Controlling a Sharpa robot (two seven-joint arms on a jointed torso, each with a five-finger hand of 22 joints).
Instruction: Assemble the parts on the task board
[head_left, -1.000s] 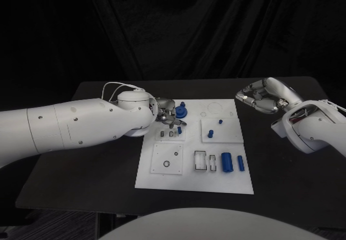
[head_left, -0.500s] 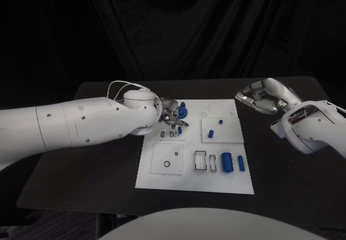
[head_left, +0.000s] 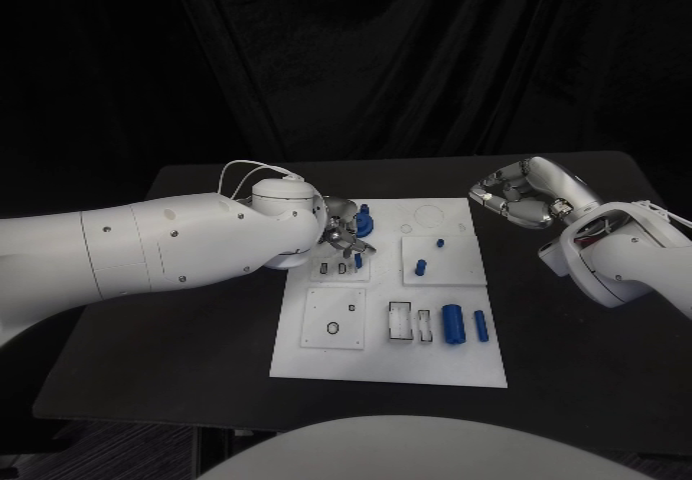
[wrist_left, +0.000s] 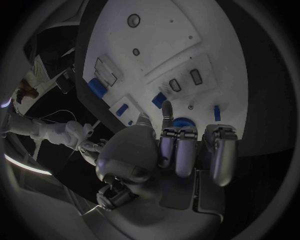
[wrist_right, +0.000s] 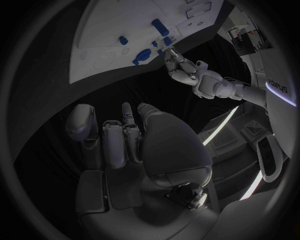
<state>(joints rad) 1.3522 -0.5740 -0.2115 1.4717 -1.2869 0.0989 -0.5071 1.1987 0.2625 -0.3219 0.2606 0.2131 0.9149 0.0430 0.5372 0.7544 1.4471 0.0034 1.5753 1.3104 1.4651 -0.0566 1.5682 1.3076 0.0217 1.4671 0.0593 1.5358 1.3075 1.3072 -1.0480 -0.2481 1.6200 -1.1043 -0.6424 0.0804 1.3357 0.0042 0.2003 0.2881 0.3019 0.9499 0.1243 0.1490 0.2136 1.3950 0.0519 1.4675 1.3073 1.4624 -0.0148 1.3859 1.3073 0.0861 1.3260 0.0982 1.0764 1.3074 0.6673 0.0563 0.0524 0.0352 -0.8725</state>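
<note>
The white task board (head_left: 433, 372) lies mid-table. A blue knob (head_left: 364, 214) stands at its far left corner, also the blue knob (wrist_left: 182, 122) in the left wrist view. My left hand (head_left: 342, 232) hovers right beside that knob, thumb and one finger stretched apart, the others bent, nothing seen between them. A small blue peg (head_left: 358, 260) stands just below the hand. More blue parts: a peg (head_left: 420, 267), a thick cylinder (head_left: 453, 324) and a thinner one (head_left: 480, 326). My right hand (head_left: 522, 192) hangs curled and empty beyond the board's right edge.
Two empty rectangular frames (head_left: 411, 324) sit left of the cylinders, and a plate with a ring hole (head_left: 333, 326) lies at the board's near left. Bare black table (head_left: 173, 340) surrounds the board on both sides.
My left arm has crept a little toward the board's far left corner; the hand stays by the blue knob. The right hand has stayed still.
</note>
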